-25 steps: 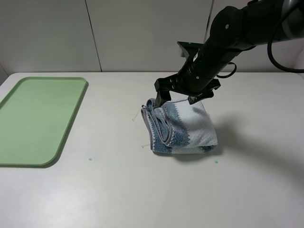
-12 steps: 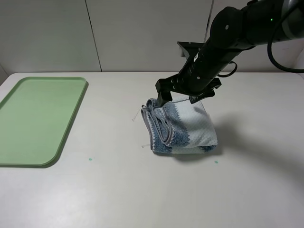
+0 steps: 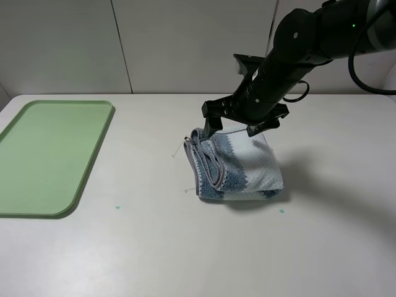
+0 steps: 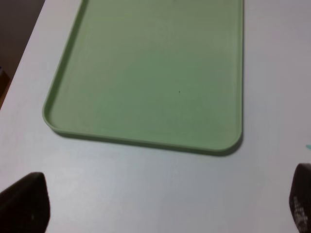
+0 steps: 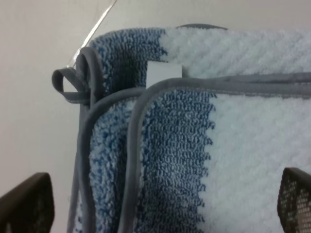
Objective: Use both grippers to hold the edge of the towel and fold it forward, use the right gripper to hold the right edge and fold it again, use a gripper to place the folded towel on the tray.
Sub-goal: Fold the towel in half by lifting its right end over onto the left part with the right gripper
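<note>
Right gripper [image 3: 233,130] seemingly higher over towel [image 3: 247,168]

Folded blue-and-white towel [image 3: 241,166] with grey piping, lying flat as a thick squarish bundle, layered hems stacked along its left side in the high view. Well apart to the left, pale green rectangular tray [image 3: 49,154], rounded corners, raised rim.
</note>
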`<action>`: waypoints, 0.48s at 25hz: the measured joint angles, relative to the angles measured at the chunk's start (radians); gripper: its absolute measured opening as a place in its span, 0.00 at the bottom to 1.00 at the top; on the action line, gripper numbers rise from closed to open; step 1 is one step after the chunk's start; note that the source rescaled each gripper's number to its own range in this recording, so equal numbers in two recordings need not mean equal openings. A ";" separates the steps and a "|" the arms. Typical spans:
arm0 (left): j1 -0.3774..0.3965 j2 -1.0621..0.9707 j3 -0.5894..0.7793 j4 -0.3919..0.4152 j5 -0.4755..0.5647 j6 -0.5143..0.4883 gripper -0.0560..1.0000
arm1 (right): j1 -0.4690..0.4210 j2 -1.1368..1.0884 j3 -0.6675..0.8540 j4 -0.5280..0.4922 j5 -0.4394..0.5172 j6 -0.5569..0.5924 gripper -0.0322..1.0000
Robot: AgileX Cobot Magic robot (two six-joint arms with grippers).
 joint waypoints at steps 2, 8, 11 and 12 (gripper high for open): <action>0.000 0.000 0.000 0.000 0.000 0.000 0.99 | 0.000 0.000 0.000 0.000 0.000 0.000 1.00; 0.000 0.000 0.000 0.000 0.000 0.000 0.99 | 0.000 0.000 0.000 -0.003 0.011 -0.023 1.00; 0.000 0.000 0.000 0.000 0.000 0.000 0.99 | 0.000 0.000 0.000 -0.003 0.013 -0.026 1.00; 0.000 0.000 0.000 0.000 0.000 0.000 0.99 | 0.000 0.000 0.000 -0.003 0.013 -0.026 1.00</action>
